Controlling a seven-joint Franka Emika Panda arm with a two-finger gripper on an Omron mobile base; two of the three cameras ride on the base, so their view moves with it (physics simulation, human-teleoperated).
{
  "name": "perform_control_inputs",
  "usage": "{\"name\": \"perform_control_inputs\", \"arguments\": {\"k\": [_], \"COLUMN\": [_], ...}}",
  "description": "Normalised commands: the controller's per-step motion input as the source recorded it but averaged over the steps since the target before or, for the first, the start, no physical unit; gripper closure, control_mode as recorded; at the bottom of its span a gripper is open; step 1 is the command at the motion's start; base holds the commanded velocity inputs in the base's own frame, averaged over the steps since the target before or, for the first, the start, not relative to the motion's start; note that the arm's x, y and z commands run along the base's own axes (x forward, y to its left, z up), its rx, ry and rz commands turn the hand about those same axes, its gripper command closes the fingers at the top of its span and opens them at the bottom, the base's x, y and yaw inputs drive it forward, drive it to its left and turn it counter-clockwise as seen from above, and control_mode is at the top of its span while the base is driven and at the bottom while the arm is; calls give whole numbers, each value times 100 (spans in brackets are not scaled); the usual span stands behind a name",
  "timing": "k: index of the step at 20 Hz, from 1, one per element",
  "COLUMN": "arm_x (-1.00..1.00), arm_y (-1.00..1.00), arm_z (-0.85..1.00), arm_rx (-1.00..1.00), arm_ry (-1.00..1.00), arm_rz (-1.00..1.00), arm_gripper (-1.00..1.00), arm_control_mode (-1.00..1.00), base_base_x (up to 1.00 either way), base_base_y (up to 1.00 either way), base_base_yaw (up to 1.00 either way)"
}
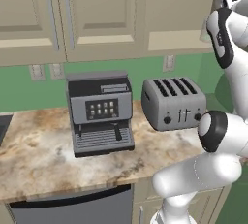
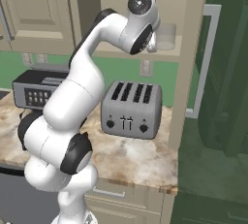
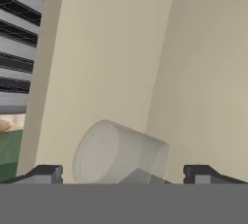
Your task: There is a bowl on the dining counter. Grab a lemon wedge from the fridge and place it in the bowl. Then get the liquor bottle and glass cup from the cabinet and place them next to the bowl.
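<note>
The glass cup (image 2: 167, 36) stands on the shelf of the open cabinet (image 2: 189, 9), above the toaster. My arm reaches up into that cabinet. In the hand view the clear, faintly grey cup (image 3: 121, 152) looks tipped because the hand is rolled. My gripper (image 3: 123, 174) is open, its dark fingertips (image 3: 46, 173) spread wide on either side of the cup and apart from it. Beige cabinet walls sit behind the cup. The bowl, lemon wedge, liquor bottle, fridge and dining counter are out of view.
Below the cabinet, a grey toaster (image 1: 173, 103) and a coffee machine (image 1: 99, 114) stand on the stone counter (image 1: 38, 155). Shut beige cupboards (image 1: 92, 9) hang to the left. A dark green wall stands at the right, behind the pale bar handle of the open cabinet door.
</note>
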Motion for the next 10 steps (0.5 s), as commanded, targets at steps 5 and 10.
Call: {"name": "perform_control_inputs", "arguments": {"k": [5, 10], "arm_x": [18, 17], "arm_y": [0, -1], "arm_z": [-6, -6], "arm_rx": [0, 0], "arm_ry": [2, 5], "arm_rz": [0, 0], "arm_gripper": [-100, -100], "arm_control_mode": [-100, -100], "base_base_x": [0, 0], "base_base_y": [0, 0], "base_base_yaw": [0, 0]}}
